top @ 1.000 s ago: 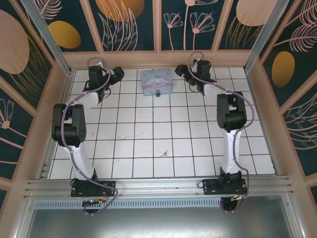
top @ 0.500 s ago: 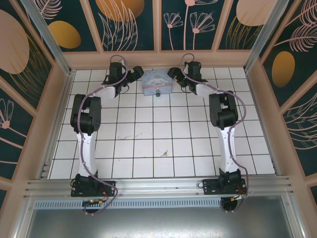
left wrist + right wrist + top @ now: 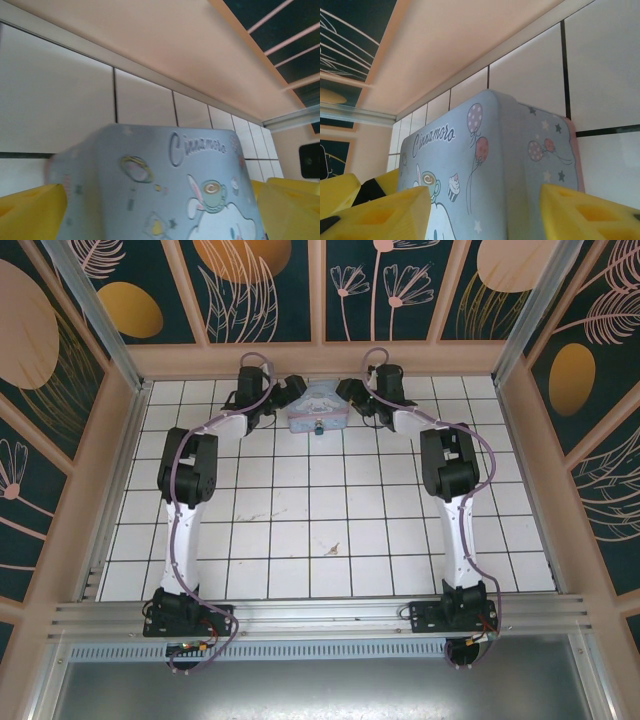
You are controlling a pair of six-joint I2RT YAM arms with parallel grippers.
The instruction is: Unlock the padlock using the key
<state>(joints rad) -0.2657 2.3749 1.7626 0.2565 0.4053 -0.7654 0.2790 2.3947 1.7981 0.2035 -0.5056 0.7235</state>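
You've got both arms stretched out to the far middle of the tiled table [image 3: 290,510], closing in on the pastel cartoon tin [image 3: 316,402] from either side. Your left gripper [image 3: 290,393] is at the tin's left end, and your right gripper [image 3: 350,393] is at its right end.

On the left wrist camera, your yellow fingers [image 3: 30,212] stand wide apart with the tin's blue lid between them. The "Cinnamoro" lettering and a white bunny with a cup are plain to read. It's the same on the right wrist camera, where the yellow fingers [image 3: 382,217] are spread apart with the tin's balloon-printed corner between them. I can't tell from either view whether the pads touch the tin's sides.

The padlock [image 3: 316,427] is the tiny dark speck against the tin's near side, facing your bases, between the two grippers and gripped by neither. The key [image 3: 334,549] looks to be the small tan sliver lying on a tile near the table's middle, well apart from both grippers, though it's too small to be sure. Just behind the tin runs the peach back wall [image 3: 150,45].
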